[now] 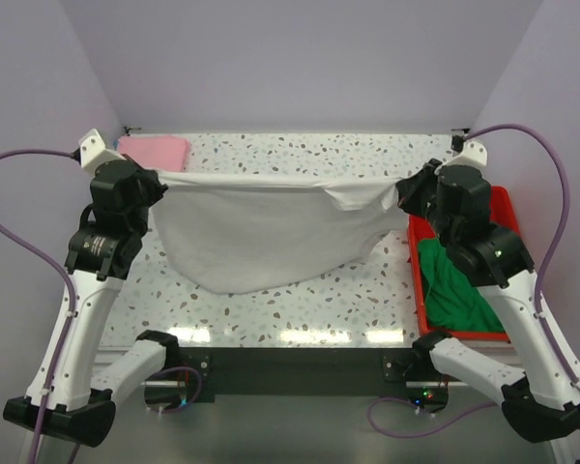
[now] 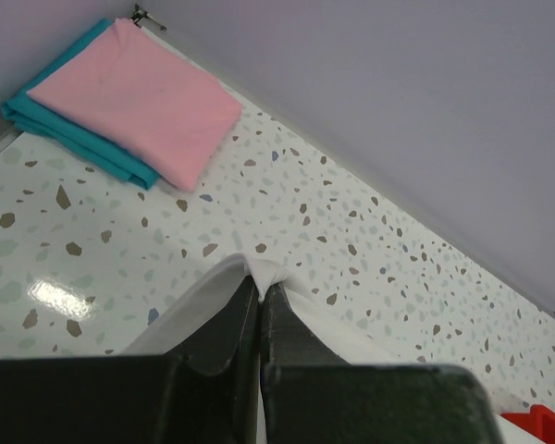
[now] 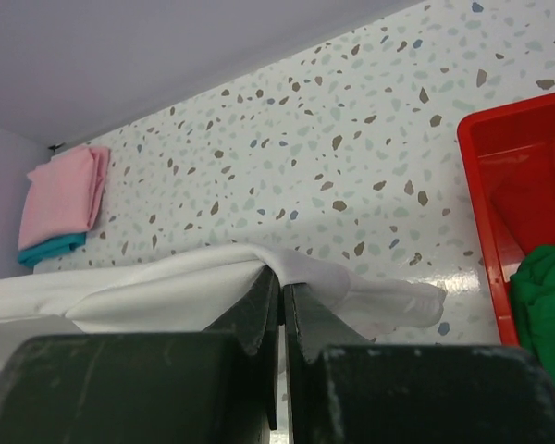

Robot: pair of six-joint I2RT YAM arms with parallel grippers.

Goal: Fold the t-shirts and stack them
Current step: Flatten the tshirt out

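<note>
My left gripper (image 1: 160, 184) is clamped on one top corner of the white t-shirt (image 1: 261, 237), fingers pinched together with cloth bunched between them. My right gripper (image 1: 404, 190) is clamped on the other top corner the same way. The shirt is held up off the table (image 1: 300, 298), its top edge pulled almost straight between my two grippers from 9 o'clock to 3 o'clock. Its body sags in a rounded belly toward 6 o'clock, and the low hem hangs at or just above the tabletop; I cannot tell whether it touches. A loose fold droops just beside my right fingers.

A pink t-shirt (image 1: 155, 150) lies folded flat in the table's 11 o'clock corner, on top of a folded teal t-shirt (image 2: 74, 136) with only its edge showing. A green t-shirt (image 1: 454, 290) lies crumpled in a red tray (image 1: 504, 205) at 3 o'clock, under my right arm.

The table is white terrazzo with grey and brown flecks, glossy, with light glare near 6 o'clock. Plain pale lilac walls (image 1: 300, 58) close it in on three sides.
</note>
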